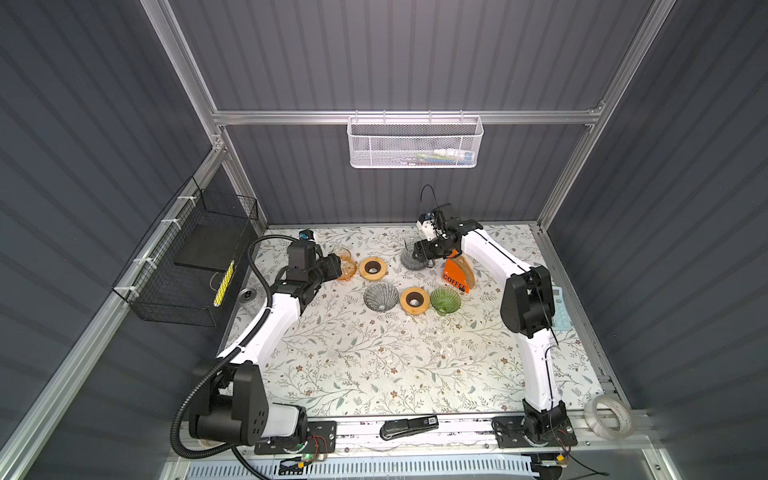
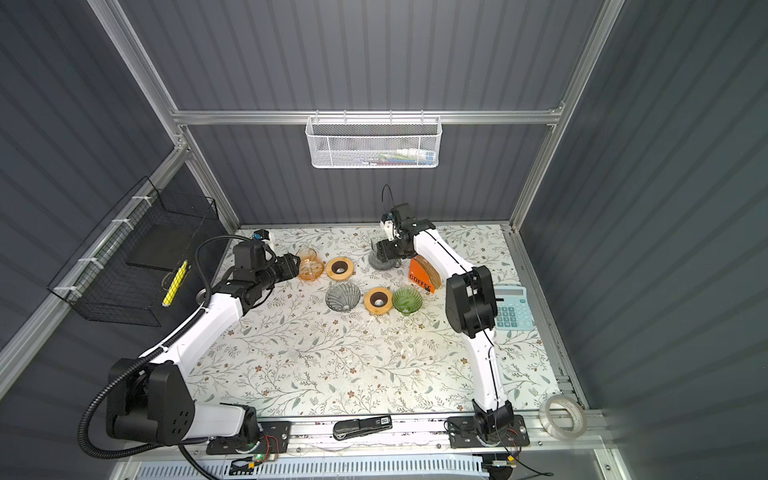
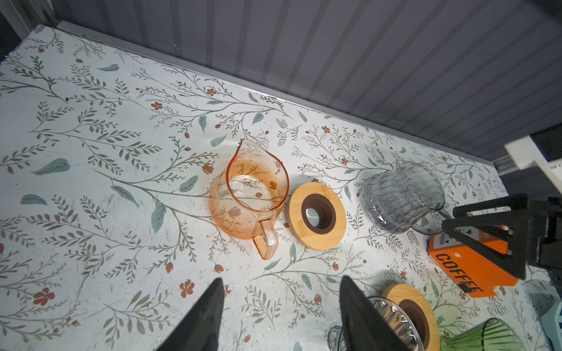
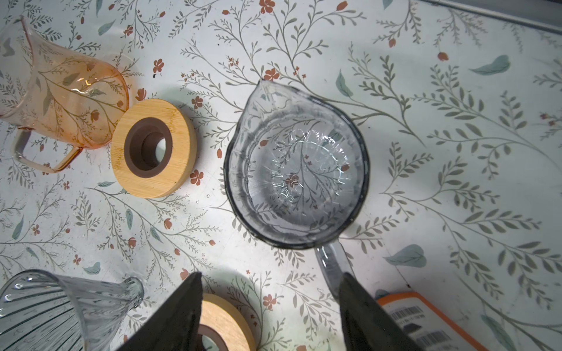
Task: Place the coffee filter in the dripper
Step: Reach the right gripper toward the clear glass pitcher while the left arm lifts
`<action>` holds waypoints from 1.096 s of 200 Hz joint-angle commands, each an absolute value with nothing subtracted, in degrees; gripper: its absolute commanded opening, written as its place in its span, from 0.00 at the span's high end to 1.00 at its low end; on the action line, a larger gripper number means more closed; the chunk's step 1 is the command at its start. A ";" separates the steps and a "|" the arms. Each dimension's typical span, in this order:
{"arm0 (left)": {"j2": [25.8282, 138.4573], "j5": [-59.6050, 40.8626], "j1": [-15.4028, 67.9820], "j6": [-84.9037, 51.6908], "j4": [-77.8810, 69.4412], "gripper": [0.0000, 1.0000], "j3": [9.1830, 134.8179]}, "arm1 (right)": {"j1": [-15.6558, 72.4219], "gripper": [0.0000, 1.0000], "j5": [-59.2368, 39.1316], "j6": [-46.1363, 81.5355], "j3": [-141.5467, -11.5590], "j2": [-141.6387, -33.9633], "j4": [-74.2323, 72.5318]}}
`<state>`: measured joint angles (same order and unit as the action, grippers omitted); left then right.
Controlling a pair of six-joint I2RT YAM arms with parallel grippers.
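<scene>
Brown coffee filters stand in an orange holder marked COFFEE at the back right. A grey ribbed glass dripper and a green glass dripper sit mid-table, with a wooden ring between them. My right gripper hangs open and empty over a grey glass pitcher, whose handle passes just beside one finger. My left gripper is open and empty, just short of the handle of an orange glass pitcher. In both top views the filters are partly hidden behind the right arm.
A second wooden ring lies beside the orange pitcher. A calculator lies at the right edge, and a tape roll and a stapler at the front rail. A black wire basket hangs on the left wall.
</scene>
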<state>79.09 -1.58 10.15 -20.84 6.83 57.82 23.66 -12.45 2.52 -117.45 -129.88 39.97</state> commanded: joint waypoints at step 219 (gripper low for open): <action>77.26 -1.41 10.46 -18.73 7.91 0.38 59.14 | 25.82 0.30 -11.08 1.76 -123.62 -134.34 44.60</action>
